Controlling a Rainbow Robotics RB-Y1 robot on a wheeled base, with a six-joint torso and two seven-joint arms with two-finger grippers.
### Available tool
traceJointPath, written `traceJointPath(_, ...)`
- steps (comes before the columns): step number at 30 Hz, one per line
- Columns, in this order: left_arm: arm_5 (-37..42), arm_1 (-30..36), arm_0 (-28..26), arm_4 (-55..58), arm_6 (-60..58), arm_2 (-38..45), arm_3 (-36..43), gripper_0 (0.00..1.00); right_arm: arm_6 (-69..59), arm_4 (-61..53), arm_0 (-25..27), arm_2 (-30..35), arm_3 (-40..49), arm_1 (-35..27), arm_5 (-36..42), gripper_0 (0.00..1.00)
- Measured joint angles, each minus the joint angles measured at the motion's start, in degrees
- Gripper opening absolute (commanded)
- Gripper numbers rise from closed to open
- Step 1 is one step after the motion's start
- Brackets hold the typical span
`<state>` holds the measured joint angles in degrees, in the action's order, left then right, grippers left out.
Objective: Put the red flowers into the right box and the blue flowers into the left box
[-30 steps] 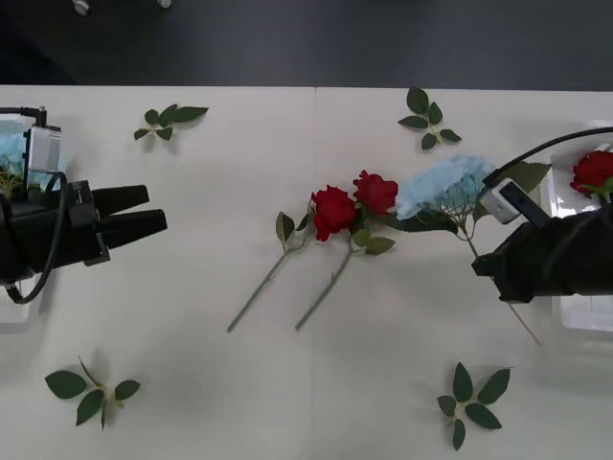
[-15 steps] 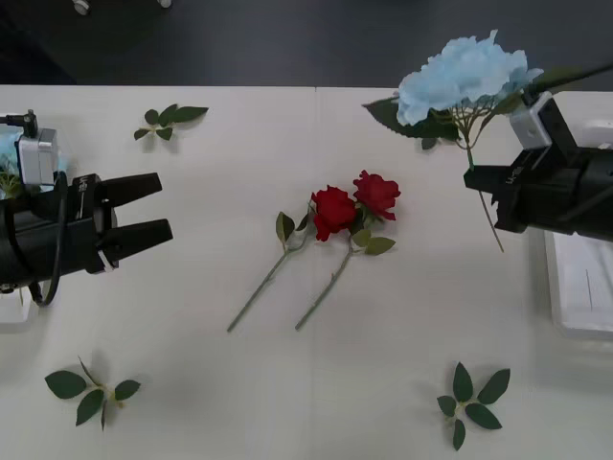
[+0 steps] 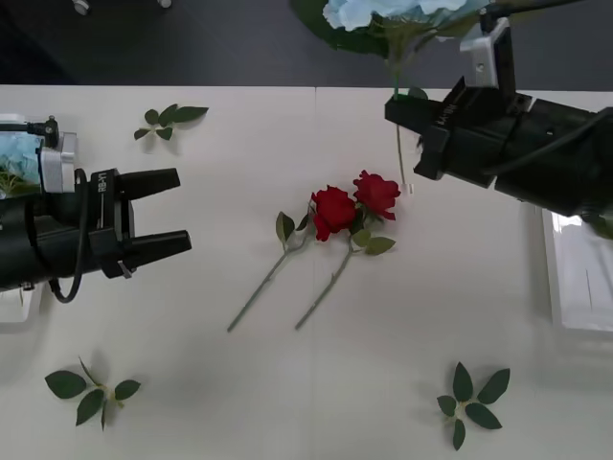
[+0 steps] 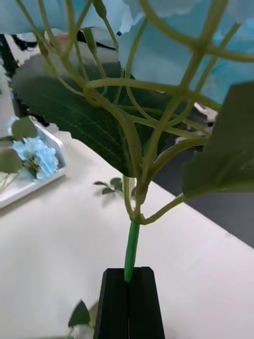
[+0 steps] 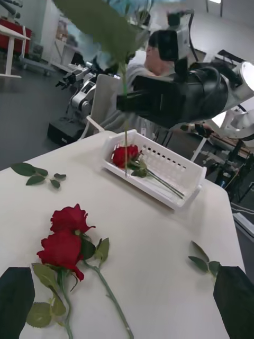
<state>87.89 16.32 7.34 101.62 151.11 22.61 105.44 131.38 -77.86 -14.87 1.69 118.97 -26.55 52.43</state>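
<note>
Raised above two deep-red roses [image 3: 352, 206]: black right gripper [image 3: 400, 113] pinching pale-blue flower's [image 3: 397, 11] stem for carrying; black left gripper [image 3: 177, 210] spread, moving inward.

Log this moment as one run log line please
right gripper: shut on blue flower, lifted | left gripper: open, moving inward | two roses: on table

Matt off-white table [image 3: 287, 402] bearing cloth-like, velvety red flowers [image 3: 352, 205] with smooth plastic stems; pale, papery-fabric blue flower [image 4: 174, 47] with matt green leaves; glossy white slotted plastic right box [image 5: 159, 167]; matt black right gripper [image 4: 129, 302].
</note>
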Motion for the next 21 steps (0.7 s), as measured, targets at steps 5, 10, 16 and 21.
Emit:
traceJointPath(5, 0.0, -1.58, 0.01, -3.02, 0.02, -1.13, 0.0, 1.0, 0.55, -0.33, -2.24, -6.07, 0.0, 0.0, -6.09, 0.0)
traceJointPath(10, 0.02, -5.22, 0.2, -5.99, 0.02, -1.39, 0.0, 1.0, 0.59, -0.33, -4.03, -13.92, -0.01, 0.0, -12.69, 0.0)
traceJointPath(16, 0.03, -8.14, 1.76, -9.87, 0.02, -3.26, -0.01, 1.0, 1.89, -0.25, -5.7, -22.09, -0.02, 0.09, -17.03, 0.0)
traceJointPath(21, 0.01, -10.36, 3.15, -12.45, 0.02, -3.95, -0.02, 1.0, 2.08, 2.65, -5.98, -26.52, -0.02, 2.03, -19.49, 0.0)
